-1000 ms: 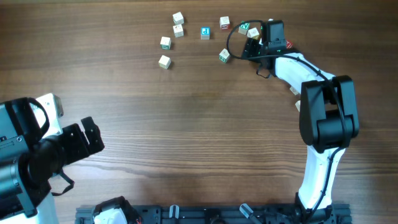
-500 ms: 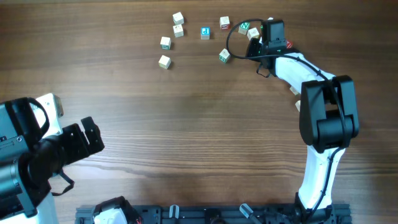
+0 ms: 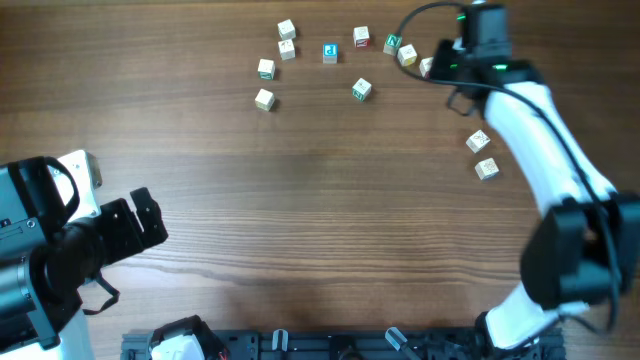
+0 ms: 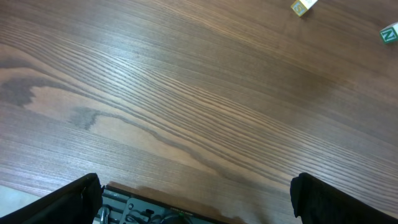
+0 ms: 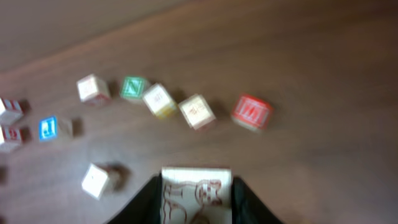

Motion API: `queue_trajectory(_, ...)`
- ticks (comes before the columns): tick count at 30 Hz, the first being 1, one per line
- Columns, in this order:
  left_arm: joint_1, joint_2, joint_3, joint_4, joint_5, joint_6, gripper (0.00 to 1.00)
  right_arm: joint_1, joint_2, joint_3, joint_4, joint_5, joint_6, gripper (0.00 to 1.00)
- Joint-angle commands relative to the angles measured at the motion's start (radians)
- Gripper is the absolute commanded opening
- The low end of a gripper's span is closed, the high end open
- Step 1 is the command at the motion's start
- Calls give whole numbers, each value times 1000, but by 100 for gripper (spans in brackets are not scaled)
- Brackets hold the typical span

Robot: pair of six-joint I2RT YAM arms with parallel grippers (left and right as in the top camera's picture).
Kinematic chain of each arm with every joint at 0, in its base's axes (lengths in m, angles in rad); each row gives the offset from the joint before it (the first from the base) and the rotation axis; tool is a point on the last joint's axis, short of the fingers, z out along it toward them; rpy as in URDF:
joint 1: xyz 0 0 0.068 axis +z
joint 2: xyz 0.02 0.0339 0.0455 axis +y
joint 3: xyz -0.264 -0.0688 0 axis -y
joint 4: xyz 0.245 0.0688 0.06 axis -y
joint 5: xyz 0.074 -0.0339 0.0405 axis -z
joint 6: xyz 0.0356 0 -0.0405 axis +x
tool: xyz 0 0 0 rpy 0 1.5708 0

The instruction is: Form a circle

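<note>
Only the right wrist view shows the right fingers (image 5: 144, 208) pinching a pale alphabet cube (image 5: 196, 185) with red markings, near the circle (image 3: 361, 38), an open arc of cubes along the worktop's (image 3: 320, 200) far edge. Overhead, the left fingers (image 3: 148, 212) stand spread wide at the near-left corner, bare wood between.
</note>
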Motion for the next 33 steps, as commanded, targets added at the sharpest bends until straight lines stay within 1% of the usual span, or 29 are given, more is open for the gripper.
queue_trajectory(1,7,-7,-6,3,-10,-10,100,-95,-85,12,-163,25,19,28)
queue_trajectory(5,7,-7,-6,3,-10,-10,100,-199,-84,-6,-319,25,21,28)
queue_trajectory(9,7,-7,-6,3,-10,-10,100,-272,-76,-68,-325,21,5,28)
queue_trajectory(11,7,-7,-6,3,-10,-10,100,-278,-73,-104,-296,21,-79,28)
queue_trajectory(13,7,-7,-6,3,-10,-10,100,-278,-72,-166,-237,19,-220,28)
queue_trajectory(17,7,-7,-6,3,-10,-10,100,-278,-71,-296,-95,14,-330,31)
queue_trajectory(20,7,-7,-6,3,-10,-10,100,-278,-71,-386,23,26,-357,31)
queue_trajectory(22,7,-7,-6,3,-10,-10,100,-278,-71,-412,77,25,-390,32)
queue_trajectory(25,7,-7,-6,3,-10,-10,100,-278,-71,-450,165,25,-496,32)
queue_trajectory(26,7,-7,-6,3,-10,-10,100,-278,-71,-460,185,25,-538,34)
queue_trajectory(29,7,-7,-6,3,-10,-10,100,-279,-71,-474,206,24,-618,35)
queue_trajectory(33,7,-7,-6,3,-10,-10,100,-285,-46,-475,204,21,-617,35)
